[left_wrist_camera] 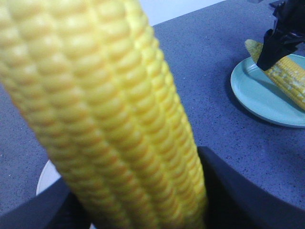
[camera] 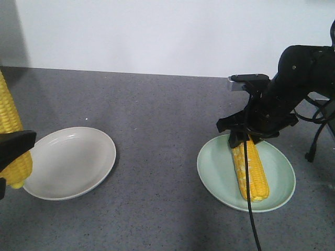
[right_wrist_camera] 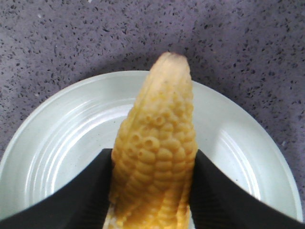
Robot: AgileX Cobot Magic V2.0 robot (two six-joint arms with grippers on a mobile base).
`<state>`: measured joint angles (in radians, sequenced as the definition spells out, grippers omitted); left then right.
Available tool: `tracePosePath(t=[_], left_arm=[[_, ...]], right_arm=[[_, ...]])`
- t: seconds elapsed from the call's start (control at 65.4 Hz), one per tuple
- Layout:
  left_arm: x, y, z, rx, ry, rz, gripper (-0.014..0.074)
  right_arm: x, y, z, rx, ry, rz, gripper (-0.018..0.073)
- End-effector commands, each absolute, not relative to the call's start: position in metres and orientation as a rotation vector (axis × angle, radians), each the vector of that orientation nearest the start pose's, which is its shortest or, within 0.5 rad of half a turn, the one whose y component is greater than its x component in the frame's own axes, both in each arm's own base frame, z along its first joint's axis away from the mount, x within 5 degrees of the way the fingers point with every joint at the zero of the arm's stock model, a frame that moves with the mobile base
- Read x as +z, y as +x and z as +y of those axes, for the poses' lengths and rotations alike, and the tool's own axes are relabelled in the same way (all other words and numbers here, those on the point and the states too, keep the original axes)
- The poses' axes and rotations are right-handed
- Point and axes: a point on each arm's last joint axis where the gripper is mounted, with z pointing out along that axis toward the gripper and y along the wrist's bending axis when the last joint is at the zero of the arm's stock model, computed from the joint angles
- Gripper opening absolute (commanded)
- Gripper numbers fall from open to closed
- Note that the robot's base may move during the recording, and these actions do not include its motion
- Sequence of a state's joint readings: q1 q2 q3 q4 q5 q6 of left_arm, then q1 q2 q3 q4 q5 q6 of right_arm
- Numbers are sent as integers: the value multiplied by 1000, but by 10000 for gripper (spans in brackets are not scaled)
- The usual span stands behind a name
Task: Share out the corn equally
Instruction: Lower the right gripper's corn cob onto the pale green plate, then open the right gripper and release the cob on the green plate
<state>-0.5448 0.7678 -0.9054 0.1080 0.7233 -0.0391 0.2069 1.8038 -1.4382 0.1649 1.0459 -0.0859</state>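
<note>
Across the dark speckled surface (camera: 167, 120) sit two plates, well apart: a white plate (camera: 73, 162) toward the left edge and a pale green plate (camera: 277, 183) toward the right edge.

Left cob (camera: 11, 130) is up in the air at the surface's left edge, just beside the white plate's left rim, long axis close to vertical, blunt end down. The left tool (camera: 13, 149) is pinching it across the lower part, dark fingers (left_wrist_camera: 238, 195) tight on either side in the wrist view.

Right cob (camera: 250, 167) lies along the green plate, long axis running front to back, blunt end toward the front edge and the tapered tip (right_wrist_camera: 167, 64) toward the back. It has some pale whitish kernels. The right tool (camera: 246, 137) is closed around its far end, fingers (right_wrist_camera: 224, 195) pressed against both sides of the cob.
</note>
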Motion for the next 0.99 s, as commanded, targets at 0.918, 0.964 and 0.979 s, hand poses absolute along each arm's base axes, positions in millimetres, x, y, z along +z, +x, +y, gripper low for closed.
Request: tracePosePath(t=[0.918, 0.964, 0.979], left_arm=[[397, 126, -70, -262, 538, 1886, 304], [397, 126, -70, -262, 538, 1886, 304], [397, 126, -70, -262, 538, 1886, 304]], right_arm=[[373, 217, 89, 240, -552, 2160, 536], [372, 210, 87, 244, -553, 2154, 536], [371, 207, 86, 246, -553, 2157, 536]])
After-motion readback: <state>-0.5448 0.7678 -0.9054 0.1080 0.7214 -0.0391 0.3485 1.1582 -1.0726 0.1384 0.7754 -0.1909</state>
